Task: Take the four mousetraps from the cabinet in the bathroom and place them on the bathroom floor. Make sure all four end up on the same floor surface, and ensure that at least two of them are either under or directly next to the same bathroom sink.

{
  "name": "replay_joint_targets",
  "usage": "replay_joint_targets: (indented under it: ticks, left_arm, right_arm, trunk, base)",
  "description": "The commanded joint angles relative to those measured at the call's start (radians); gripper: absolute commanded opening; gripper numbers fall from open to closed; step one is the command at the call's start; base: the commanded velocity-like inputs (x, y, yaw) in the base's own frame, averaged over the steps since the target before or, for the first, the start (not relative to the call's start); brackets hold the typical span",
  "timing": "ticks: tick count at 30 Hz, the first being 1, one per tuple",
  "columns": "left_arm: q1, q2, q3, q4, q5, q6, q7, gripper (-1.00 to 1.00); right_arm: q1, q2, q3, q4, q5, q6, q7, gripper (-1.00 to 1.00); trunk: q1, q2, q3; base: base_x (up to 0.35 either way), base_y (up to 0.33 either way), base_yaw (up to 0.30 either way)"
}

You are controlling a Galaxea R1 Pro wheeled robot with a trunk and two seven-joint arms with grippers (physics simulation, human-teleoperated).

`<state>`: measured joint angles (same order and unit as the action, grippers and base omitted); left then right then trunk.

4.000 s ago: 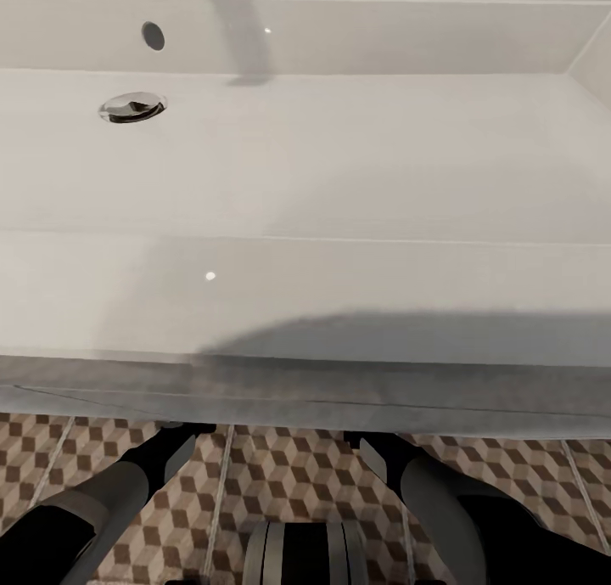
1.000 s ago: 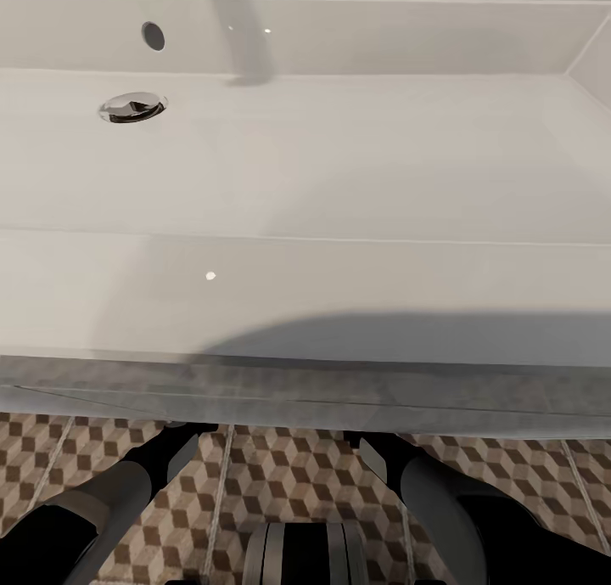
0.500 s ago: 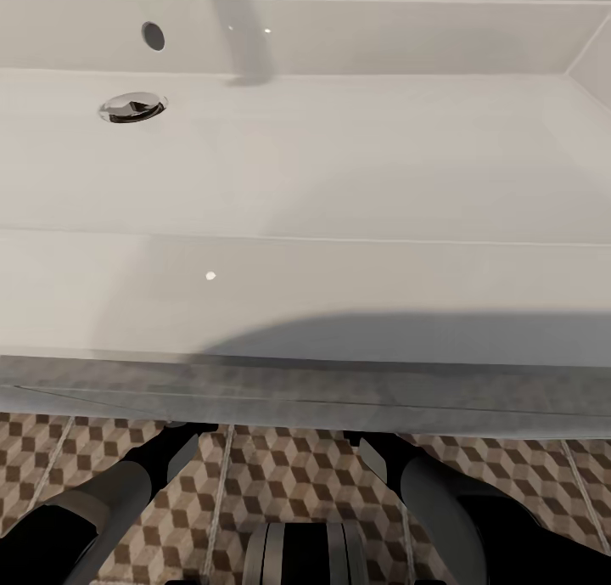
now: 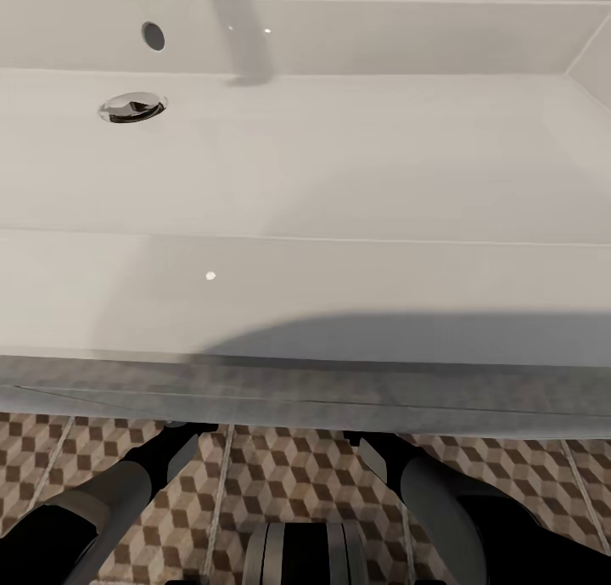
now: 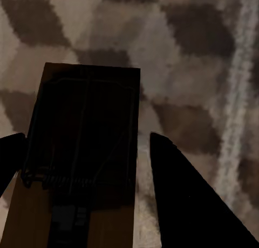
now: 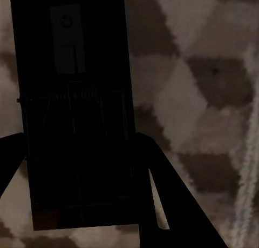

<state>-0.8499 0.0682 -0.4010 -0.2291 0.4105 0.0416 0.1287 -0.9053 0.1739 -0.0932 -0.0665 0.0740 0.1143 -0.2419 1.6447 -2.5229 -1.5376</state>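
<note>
In the head view the white bathroom sink lies directly below me, and both forearms reach under its front edge, which hides the hands. A tan mousetrap with dark metal parts lies between the fingers of my left gripper, close over the bathroom floor. A strip of floor shows between that trap and one finger, so the gripper is open. A second mousetrap, deep in shadow, sits in my right gripper, whose fingers press its sides. The cabinet is out of view.
The sink's chrome drain and overflow hole sit at the far left of the basin. The grey vanity edge overhangs the cube-patterned floor. My base stands close against the vanity.
</note>
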Motion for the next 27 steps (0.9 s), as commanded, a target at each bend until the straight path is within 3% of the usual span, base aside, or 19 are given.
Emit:
replay_joint_targets:
  ticks: [1, 27]
  left_arm:
    - [0.0, 0.001, -0.009, -0.003, 0.007, 0.004, 0.006, 1.0]
    - [0.0, 0.001, -0.008, -0.003, 0.007, 0.004, 0.005, 1.0]
  right_arm:
    - [-0.018, 0.001, -0.011, -0.002, 0.003, 0.005, -0.004, -1.0]
    - [-0.017, 0.001, -0.011, -0.002, 0.003, 0.005, -0.004, -1.0]
  trunk:
    - [0.0, 0.0, 0.0]
    - [0.0, 0.0, 0.0]
  base:
    - [0.0, 0.0, 0.0]
    - [0.0, 0.0, 0.0]
